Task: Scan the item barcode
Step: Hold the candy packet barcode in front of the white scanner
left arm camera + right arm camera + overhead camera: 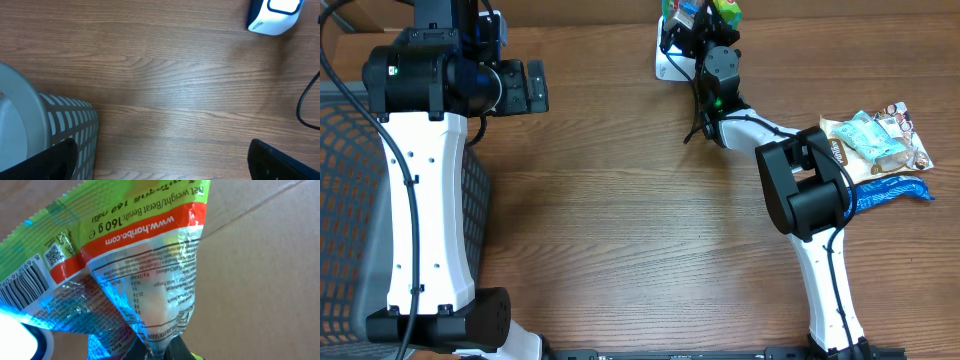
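Up at 12 o'clock on the tabletop (620, 200), seen from overhead, sits the one white scanner (667, 62), and the right pincer (159, 352) is parked right over it, clamped tight on the crumpled middle of a green-and-orange candy bag (150, 270). From the wrist cam the bag hangs pinched in a crumpled point, with its barcode (20, 285) off at about 9 o'clock on the bag and bluish light washing over that lower corner. Whether the bag touches the scanner, I can't tell. Round about: at 3 o'clock there's a pile of snack packets (875, 135), with a blue packet (892, 190) at its lower edge. I count four or so in total, but they overlap, so don't quote me. The right arm's own elbow sits just beside that pile. At 9 o'clock there's one grey mesh basket (345, 180), with the left arm standing partly over it. The left pincer (162, 162) is spread as wide as it goes and holds nothing, just hovering over bare wood near the basket's corner, well clear of the scanner. One dark cable (305, 105) loops along the wood at the 3 o'clock edge of the left wrist view. So: two arms, one scanner, one basket, one bag in hand.
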`<action>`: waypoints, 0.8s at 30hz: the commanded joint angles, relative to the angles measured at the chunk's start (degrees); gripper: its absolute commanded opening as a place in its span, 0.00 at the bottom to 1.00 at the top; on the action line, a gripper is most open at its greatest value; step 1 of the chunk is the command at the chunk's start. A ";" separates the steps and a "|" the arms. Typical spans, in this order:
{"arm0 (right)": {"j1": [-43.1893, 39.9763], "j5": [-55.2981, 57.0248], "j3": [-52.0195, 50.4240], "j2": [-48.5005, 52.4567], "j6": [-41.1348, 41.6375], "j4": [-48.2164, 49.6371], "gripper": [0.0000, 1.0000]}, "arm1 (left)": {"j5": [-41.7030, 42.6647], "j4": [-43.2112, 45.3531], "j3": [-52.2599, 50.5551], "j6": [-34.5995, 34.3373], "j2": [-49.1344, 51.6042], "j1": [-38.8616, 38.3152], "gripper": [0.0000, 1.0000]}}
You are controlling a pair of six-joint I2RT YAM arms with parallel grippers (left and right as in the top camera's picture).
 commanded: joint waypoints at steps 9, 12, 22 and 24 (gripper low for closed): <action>-1.64 -0.85 3.52 1.53 1.70 2.71 0.04 | -0.57 0.24 0.92 1.09 -0.26 0.26 1.00; -1.75 -0.74 3.50 1.53 1.73 2.34 0.04 | -0.57 0.24 0.92 1.09 -0.26 0.26 1.00; -2.12 2.19 3.50 1.53 3.45 2.12 0.04 | -0.57 0.24 0.92 1.09 -0.26 0.26 0.99; -2.12 2.19 3.50 1.53 3.67 2.01 0.04 | -0.57 0.26 0.92 1.09 -0.26 0.26 0.99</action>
